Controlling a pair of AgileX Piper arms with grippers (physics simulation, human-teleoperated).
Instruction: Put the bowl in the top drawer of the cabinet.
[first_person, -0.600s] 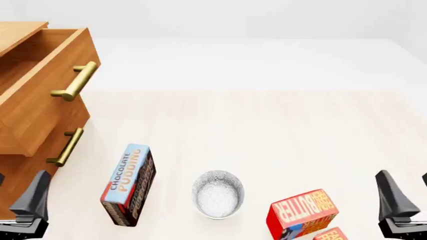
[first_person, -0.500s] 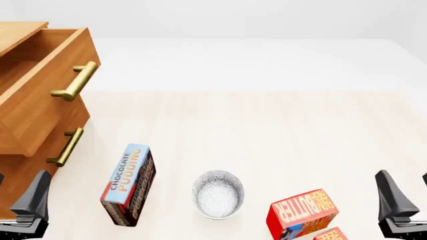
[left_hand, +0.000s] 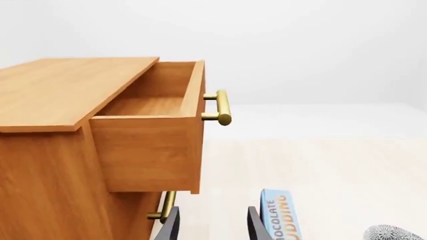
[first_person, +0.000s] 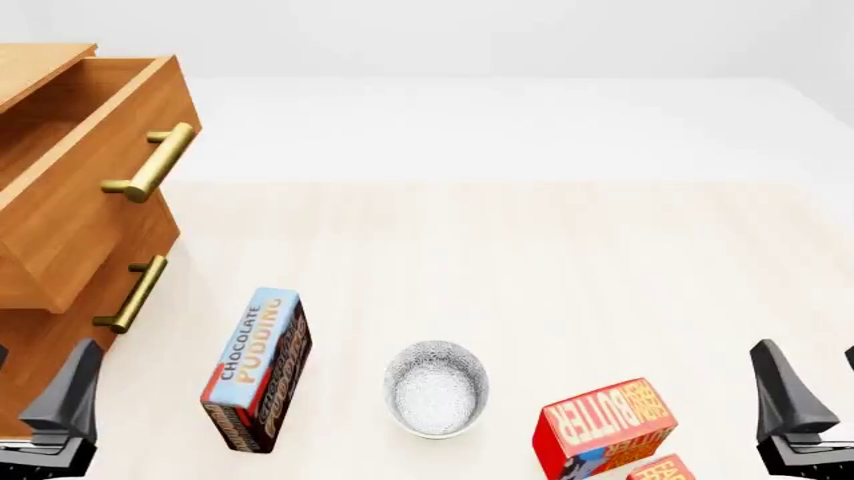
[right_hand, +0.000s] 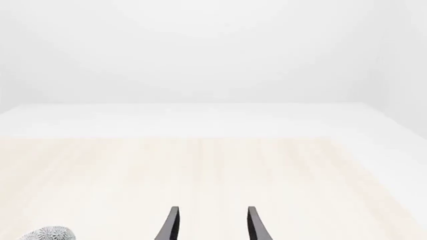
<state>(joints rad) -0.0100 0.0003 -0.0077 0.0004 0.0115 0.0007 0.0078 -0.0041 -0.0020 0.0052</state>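
Note:
The bowl (first_person: 435, 388), small, white and finely patterned, stands upright on the table near the front, between the two boxes. Its rim also shows in the wrist views (left_hand: 393, 233) (right_hand: 47, 234). The cabinet (first_person: 40, 60) fills the left side. Its top drawer (first_person: 94, 190) is pulled out, with a brass handle (first_person: 150, 163), and its inside (left_hand: 150, 105) looks bare. My left gripper (first_person: 34, 375) hangs open near the cabinet's lower front, left of the bowl. My right gripper (first_person: 809, 360) is open at the front right, holding nothing.
A chocolate pudding box (first_person: 258, 370) stands left of the bowl, between it and the cabinet. A red butter box (first_person: 601, 425) lies right of the bowl, with another red box (first_person: 663, 468) at the front edge. The lower drawer's handle (first_person: 134, 293) is shut in.

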